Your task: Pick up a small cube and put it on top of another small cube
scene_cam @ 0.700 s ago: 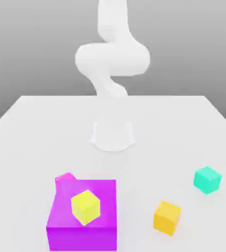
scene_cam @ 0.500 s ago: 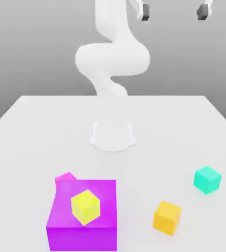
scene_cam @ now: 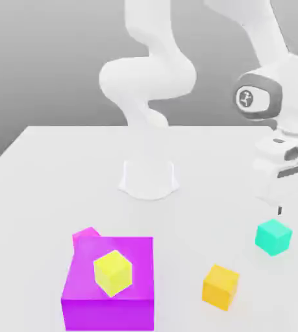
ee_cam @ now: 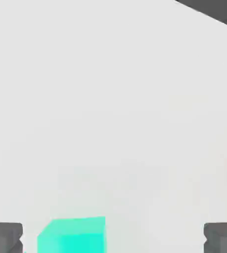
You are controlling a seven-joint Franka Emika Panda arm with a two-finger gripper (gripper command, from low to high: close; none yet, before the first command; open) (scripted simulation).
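Note:
The small teal cube [scene_cam: 273, 237] rests on the white table at the exterior view's right. My gripper [scene_cam: 295, 204] hangs just above it and slightly to its right, jaws wide apart and holding nothing. In the hand view the teal cube [ee_cam: 73, 235] lies below the open gripper [ee_cam: 113, 239], between the two dark fingertips [ee_cam: 4, 237] and closer to one of them. The small yellow cube [scene_cam: 112, 272] sits on top of the big purple block [scene_cam: 109, 305] at the front left of the exterior view.
An orange cube [scene_cam: 220, 286] stands on the table between the purple block and the teal cube. A small pink cube [scene_cam: 84, 234] peeks out behind the purple block. The arm's round base [scene_cam: 149, 179] is mid-table.
The hand has dropped from the top of the exterior view down to just above the teal cube, with its fingers spread. No cube has moved.

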